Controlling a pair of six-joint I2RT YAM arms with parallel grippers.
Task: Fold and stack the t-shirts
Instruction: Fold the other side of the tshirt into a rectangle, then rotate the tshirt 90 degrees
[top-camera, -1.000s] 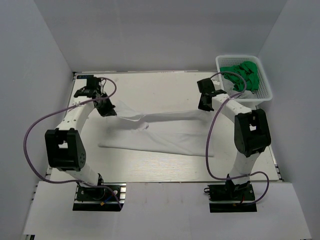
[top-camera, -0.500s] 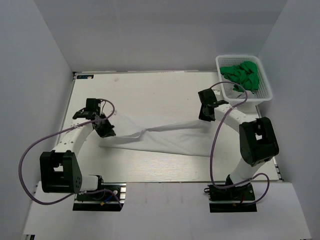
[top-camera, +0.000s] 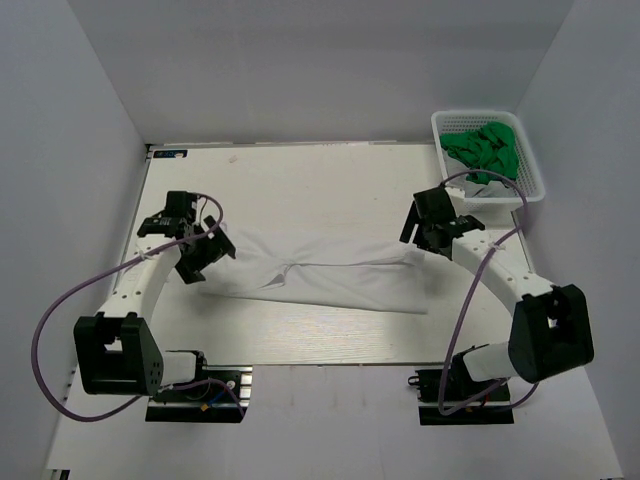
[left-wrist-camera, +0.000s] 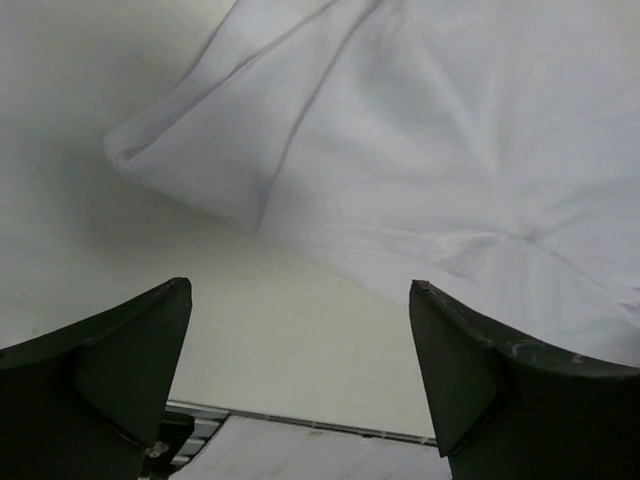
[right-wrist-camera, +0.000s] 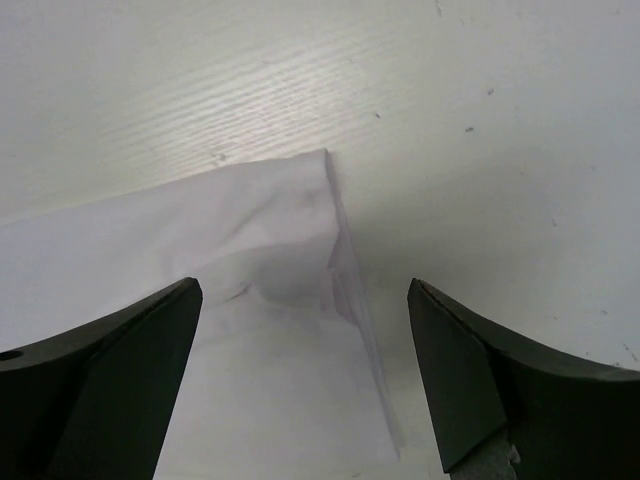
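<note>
White t-shirt (top-camera: 330, 275) now slack across desk (top-camera: 300, 180) centre, no longer stretched taut; L gripper (left-wrist-camera: 300, 287) & R gripper (right-wrist-camera: 303, 287) both spread apart, cloth released.

My left wrist view cuts the plain white cloth t-shirt (left-wrist-camera: 450, 150) at top and right edges — bright green cloth shirts (top-camera: 487, 150) bunched in the basket in the top external view, count unclear.

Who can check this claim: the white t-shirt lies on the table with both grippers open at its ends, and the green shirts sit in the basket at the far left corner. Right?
Not quite: the basket with the green shirts stands at the far right corner, not the left, as the top external view shows. The rest holds.
</note>
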